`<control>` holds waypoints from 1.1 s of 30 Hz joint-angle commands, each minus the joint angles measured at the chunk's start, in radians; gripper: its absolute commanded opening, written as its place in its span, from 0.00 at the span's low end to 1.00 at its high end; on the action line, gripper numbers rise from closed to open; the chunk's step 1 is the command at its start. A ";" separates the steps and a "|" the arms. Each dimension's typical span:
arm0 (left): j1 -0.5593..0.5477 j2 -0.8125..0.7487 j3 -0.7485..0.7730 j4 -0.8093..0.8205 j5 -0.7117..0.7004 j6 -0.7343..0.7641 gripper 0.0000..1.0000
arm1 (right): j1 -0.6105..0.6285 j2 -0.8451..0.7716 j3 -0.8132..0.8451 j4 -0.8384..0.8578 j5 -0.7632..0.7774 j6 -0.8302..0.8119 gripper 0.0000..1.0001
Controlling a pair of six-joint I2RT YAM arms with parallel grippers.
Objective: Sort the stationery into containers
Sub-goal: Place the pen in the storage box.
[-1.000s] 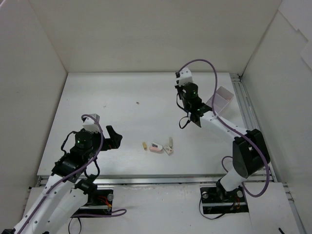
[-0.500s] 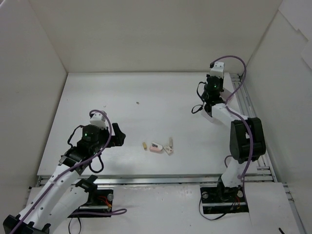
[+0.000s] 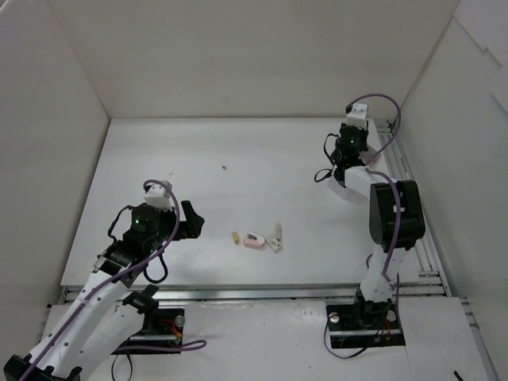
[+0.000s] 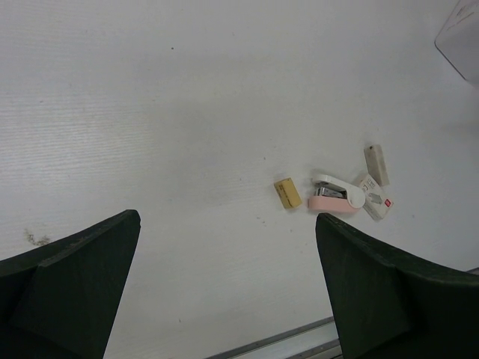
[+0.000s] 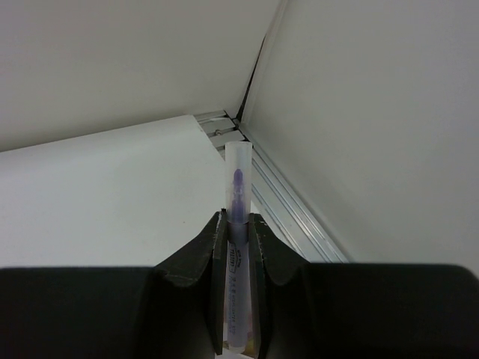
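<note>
The purple pen (image 5: 236, 187) is pinched between the right fingers (image 5: 203, 258) and lies along them, its clear capped end poking out past the tips. Held almost level like this, it should drop about flat once the grip loosens, which suits letting it fall into an open top. It is a slim stick with a clear barrel, a purple core and small print near the low end.

It is up off the counter (image 4: 150, 112), at the far right side by the metal rail (image 5: 292, 198) where the walls meet. One box (image 4: 465, 37) shows only as a pale corner at the edge of the left wrist view. Overhead, the right arm covers that spot, so I cannot tell whether the pen is over it.

The other stationery sits in a tight cluster near the front middle:
- a tan block (image 4: 287, 192)
- a white-pink piece (image 4: 334, 197) just beside the tan block
- a cream block (image 4: 376, 163)
- a white labelled block (image 4: 376, 204) against the pink one

They are nearer the left arm, so they are probably its job. The left fingers (image 4: 75, 277) are spread wide and empty, hanging above the counter. The cluster sits toward the right-hand finger in their view, so they would need to shift that way before coming down on one piece
</note>
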 commanded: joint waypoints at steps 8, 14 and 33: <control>-0.004 0.009 0.033 0.090 0.026 0.022 1.00 | -0.027 0.014 0.071 0.207 0.012 -0.089 0.01; -0.004 0.015 0.030 0.099 0.029 0.024 1.00 | -0.041 0.043 0.075 0.222 0.008 -0.115 0.02; -0.004 0.000 0.027 0.099 0.043 0.028 1.00 | -0.046 -0.044 -0.079 0.245 -0.012 -0.022 0.42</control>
